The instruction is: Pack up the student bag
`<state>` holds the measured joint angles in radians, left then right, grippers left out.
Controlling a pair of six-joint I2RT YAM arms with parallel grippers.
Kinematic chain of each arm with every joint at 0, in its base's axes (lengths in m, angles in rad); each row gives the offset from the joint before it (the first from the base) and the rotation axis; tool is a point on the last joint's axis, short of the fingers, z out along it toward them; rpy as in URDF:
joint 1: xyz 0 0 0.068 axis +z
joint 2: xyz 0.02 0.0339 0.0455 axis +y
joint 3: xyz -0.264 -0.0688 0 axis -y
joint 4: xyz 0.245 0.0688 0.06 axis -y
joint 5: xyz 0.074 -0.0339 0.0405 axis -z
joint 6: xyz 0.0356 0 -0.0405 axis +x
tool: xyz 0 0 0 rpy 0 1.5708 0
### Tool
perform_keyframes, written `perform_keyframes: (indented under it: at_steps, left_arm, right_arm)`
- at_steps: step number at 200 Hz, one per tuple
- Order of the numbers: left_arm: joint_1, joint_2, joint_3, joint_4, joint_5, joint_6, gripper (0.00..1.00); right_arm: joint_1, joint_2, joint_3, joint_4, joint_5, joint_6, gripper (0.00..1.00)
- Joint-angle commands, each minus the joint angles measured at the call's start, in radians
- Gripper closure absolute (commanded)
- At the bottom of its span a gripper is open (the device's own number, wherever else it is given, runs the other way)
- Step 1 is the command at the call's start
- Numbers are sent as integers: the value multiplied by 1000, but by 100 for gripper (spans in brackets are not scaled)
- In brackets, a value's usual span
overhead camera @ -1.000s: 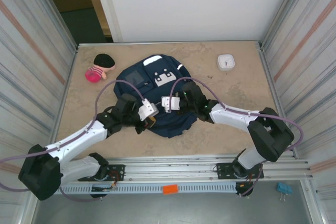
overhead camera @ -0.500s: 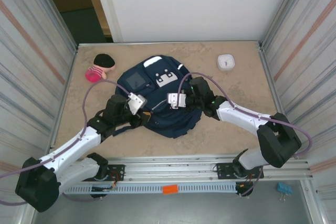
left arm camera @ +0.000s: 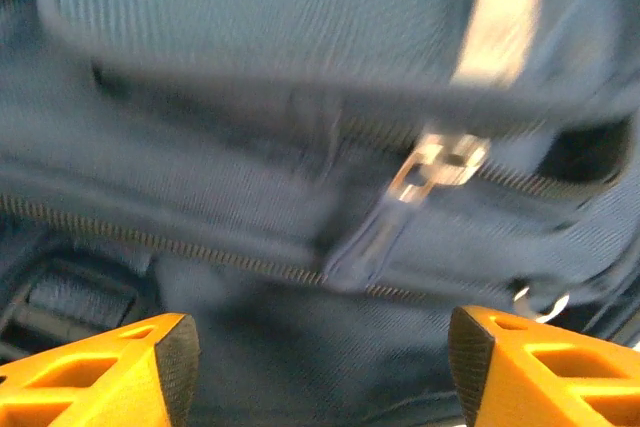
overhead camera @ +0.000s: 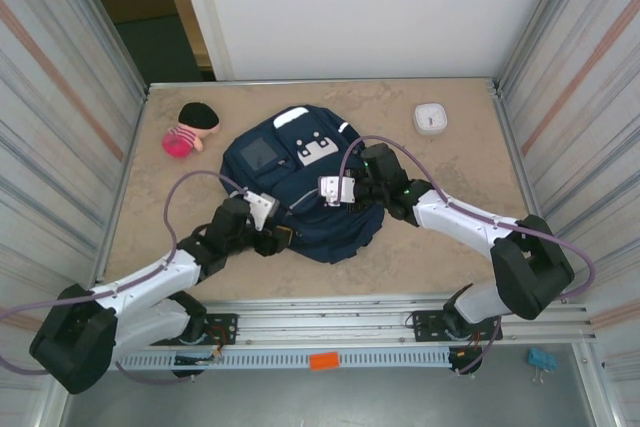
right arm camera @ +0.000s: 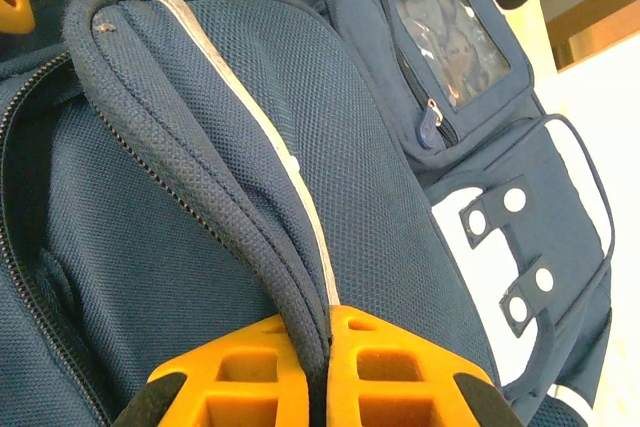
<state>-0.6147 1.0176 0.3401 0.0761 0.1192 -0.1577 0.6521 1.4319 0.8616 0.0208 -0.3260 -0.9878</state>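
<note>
No readable text is showing anywhere. The white patch [overhead camera: 315, 150] on the bag [overhead camera: 300, 212] is carrying only dark dots and lines, not letters. At one o'clock on the bench [overhead camera: 450, 247], a small white device [overhead camera: 431, 118] is showing marks too small to read.

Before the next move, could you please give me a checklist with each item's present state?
1. The right gripper is shut on the rim of the bag: ok.
2. The left gripper is open: ok.
3. The zip pull lies ahead of it, untouched: ok.
4. The bag gapes wide enough for packing: cannot tell.
5. The doll is packed: not ok, on the table.
</note>
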Motion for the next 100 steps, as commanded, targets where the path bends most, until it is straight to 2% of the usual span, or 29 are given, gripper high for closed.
perform_keyframes:
  at_steps: [1, 36, 56, 100]
  left_arm:
    - [1, 1, -19, 149, -82, 50, 30]
    - [16, 31, -48, 256, -31, 211, 31]
    - [25, 55, -59, 318, 49, 291, 31]
    - [30, 86, -54, 356, 197, 351, 46]
  right_arm:
    - [-11, -16, 49, -11, -43, -19, 100]
    - [-12, -18, 57, -20, -50, -24, 100]
    - [-13, -14, 60, -21, -53, -23, 100]
    - [-14, -5, 65, -23, -54, -21, 100]
